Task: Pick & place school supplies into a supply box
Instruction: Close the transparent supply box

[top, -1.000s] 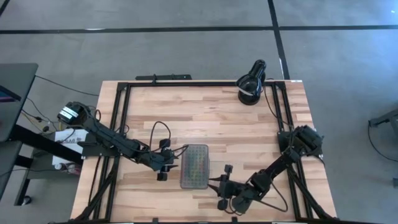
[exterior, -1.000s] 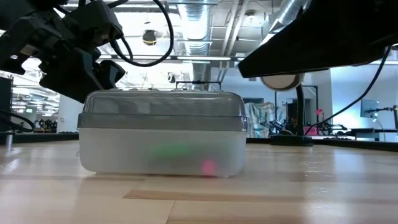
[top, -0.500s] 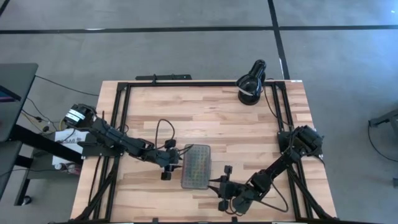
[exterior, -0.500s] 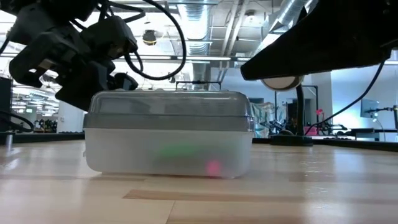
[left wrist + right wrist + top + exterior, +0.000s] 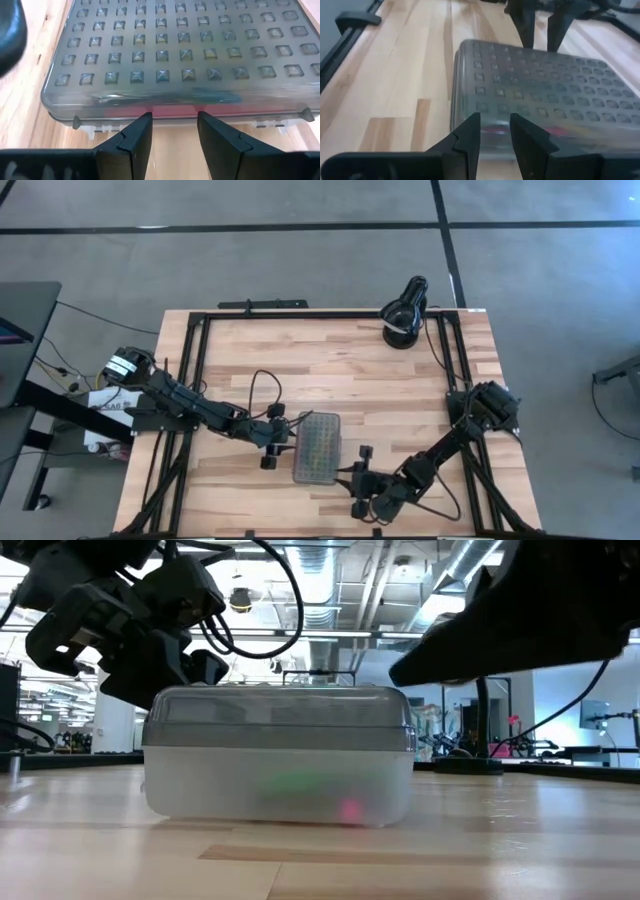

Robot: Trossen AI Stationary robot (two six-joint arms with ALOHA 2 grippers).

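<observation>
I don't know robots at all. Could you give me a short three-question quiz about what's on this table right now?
1. True or false: the supply box has its lid closed.
2. Which end effector is at the box's side nearer the lamp? A) left end effector B) right end effector C) neither
3. Fill in: both end effectors have their fingers ___, holding nothing.

Key: 1 true. 2 C: the left is at one long side, the right at the other. 3 open.

Inside the shut supply box (image 5: 278, 765), the school supplies (image 5: 300, 783) show only as blurred green and pink smears.
</observation>
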